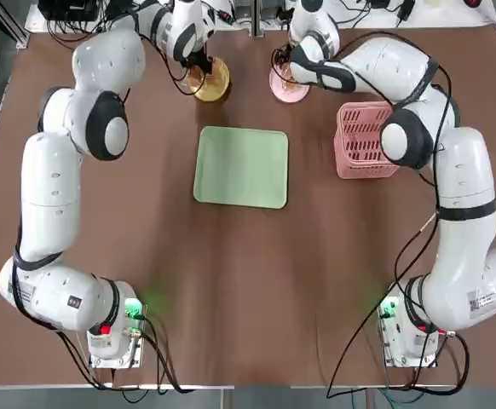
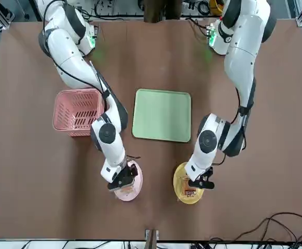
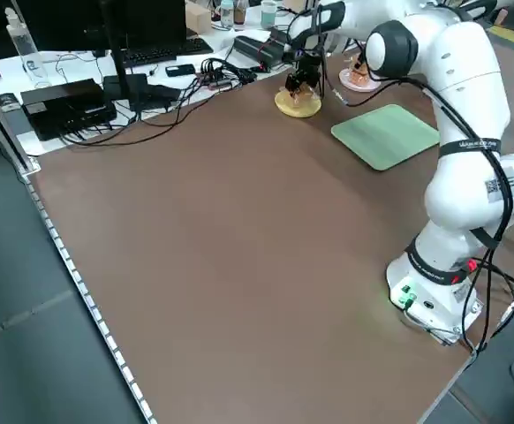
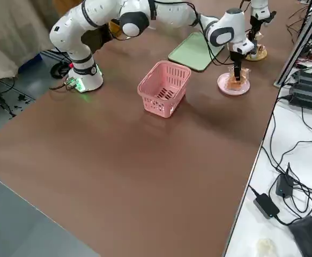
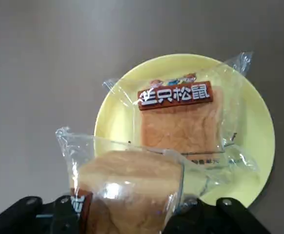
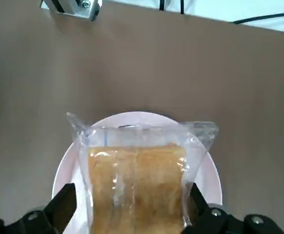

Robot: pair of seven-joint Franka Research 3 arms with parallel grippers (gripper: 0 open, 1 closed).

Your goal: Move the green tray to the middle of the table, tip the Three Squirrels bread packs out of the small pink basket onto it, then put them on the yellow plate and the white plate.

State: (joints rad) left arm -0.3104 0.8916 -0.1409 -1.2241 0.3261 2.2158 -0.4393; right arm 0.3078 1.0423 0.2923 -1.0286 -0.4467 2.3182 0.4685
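My left gripper [image 5: 132,214] clenches one of the Three Squirrels bread packs [image 5: 127,190] just above the yellow plate [image 5: 259,146] at the table's far edge; another pack lies flat there; my right gripper [image 6: 132,219] stands spread around a pack on the white plate [image 6: 66,165].

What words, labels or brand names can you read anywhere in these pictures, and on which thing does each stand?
"三只松鼠": white characters on a red-brown band on the bread pack lying flat on the yellow plate.
Fine print along that pack's lower edge: too small to read.
Red label on the bread pack held by the left gripper: mostly hidden, unreadable.
Sticker on the right arm: too small to read.
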